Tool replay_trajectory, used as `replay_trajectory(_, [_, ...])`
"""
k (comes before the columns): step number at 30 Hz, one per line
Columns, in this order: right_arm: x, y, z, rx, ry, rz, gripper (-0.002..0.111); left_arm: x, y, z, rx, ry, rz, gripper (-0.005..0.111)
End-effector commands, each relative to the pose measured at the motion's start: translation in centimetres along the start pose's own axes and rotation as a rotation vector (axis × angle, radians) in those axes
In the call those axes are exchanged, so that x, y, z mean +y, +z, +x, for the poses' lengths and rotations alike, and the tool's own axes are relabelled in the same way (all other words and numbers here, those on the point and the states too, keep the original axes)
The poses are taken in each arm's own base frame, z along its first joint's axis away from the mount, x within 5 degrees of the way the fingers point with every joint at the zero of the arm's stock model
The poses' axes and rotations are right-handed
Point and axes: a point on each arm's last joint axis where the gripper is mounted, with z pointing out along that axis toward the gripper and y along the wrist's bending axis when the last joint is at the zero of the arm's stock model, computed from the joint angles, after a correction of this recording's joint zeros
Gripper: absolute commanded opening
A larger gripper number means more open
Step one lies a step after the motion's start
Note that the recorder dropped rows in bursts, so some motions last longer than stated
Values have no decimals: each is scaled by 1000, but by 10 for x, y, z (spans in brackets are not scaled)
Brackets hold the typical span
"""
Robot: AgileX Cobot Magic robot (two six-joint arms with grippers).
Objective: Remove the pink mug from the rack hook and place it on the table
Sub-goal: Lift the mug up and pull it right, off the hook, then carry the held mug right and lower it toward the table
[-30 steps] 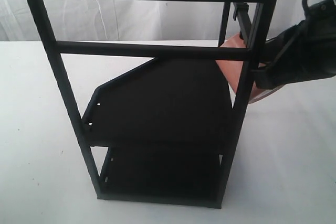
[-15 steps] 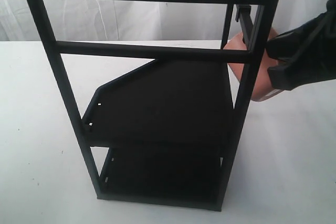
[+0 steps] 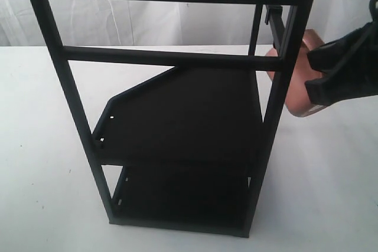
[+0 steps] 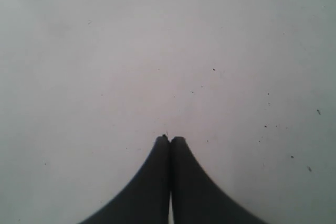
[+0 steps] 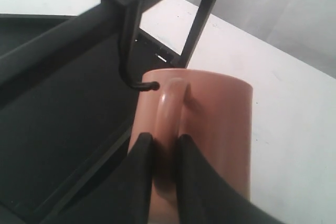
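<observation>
The pink mug (image 3: 300, 81) (image 5: 210, 124) hangs in the air just right of the tall black rack (image 3: 177, 116), partly behind its front right post. My right gripper (image 3: 325, 81) (image 5: 164, 139) is shut on the mug's loop handle, one finger on each side. The rack hook (image 5: 137, 80) (image 3: 271, 13) juts from the upper bar; its tip sits right beside the top of the handle, and I cannot tell whether they touch. My left gripper (image 4: 169, 139) is shut and empty above the bare white table (image 4: 157, 51); it is out of the exterior view.
The rack has two dark shelves (image 3: 189, 116) and stands in the middle of the white table (image 3: 41, 146). A white curtain (image 3: 147, 22) hangs behind. Bare tabletop (image 3: 331, 169) lies right of the rack under the mug.
The right gripper has carried the mug to the right, away from the rack's post, so more of the mug shows beyond the post. The left gripper was already shut and has not moved.
</observation>
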Motion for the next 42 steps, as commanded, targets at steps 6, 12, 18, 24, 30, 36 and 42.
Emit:
replay_trajectory(6, [-4, -3, -3, -52, 15, 45, 0, 0, 0, 1, -1, 5, -5, 0])
replay_trajectory(12, [-8, -15, 9, -141, 44, 121, 0, 0, 0, 1, -1, 5, -5, 0])
replay_trajectory(18, [-12, -36, 29, -275, 10, 231, 0, 0, 0, 1, -1, 5, -5, 0])
replay_trajectory(24, [-4, -45, 56, -406, 2, 211, 0, 0, 0, 1, -1, 5, -5, 0])
replay_trajectory(30, [4, -47, 67, -474, 92, 132, 0, 0, 0, 1, -1, 5, -5, 0])
replay_trajectory(36, [5, -47, 66, -500, 418, 39, 0, 0, 0, 1, -1, 5, -5, 0])
replay_trajectory(42, [-1, -45, 73, -443, 460, 109, 0, 0, 0, 1, -1, 5, -5, 0])
